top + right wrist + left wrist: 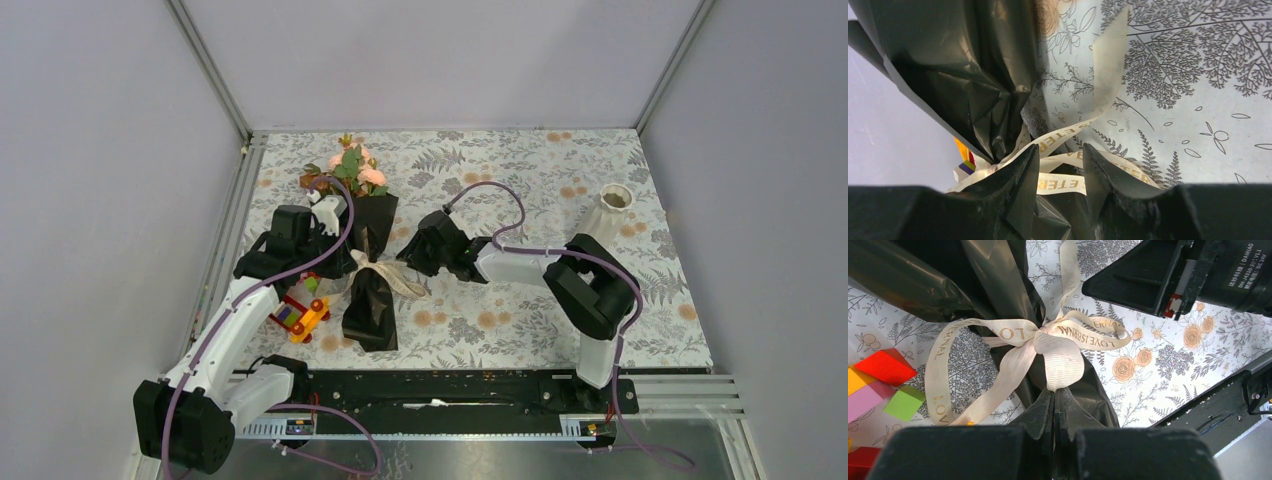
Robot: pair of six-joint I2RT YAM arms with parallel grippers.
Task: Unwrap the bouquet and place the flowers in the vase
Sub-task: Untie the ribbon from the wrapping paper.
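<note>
The ribbon is pinched by the closed left gripper [1054, 396]. The right gripper [1060, 162], half-open astride the ribbon [1063, 184], should clamp that band, then pull straight back.

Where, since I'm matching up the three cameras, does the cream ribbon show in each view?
Top external: the ribbon, left of centre, around the bouquet's waist.
Left wrist: centre, just beyond the left gripper.
Right wrist: bottom centre, between the right gripper's open fingers.
Shared landmark: the bouquet's black wrapping, against the ribbon in all three.
</note>
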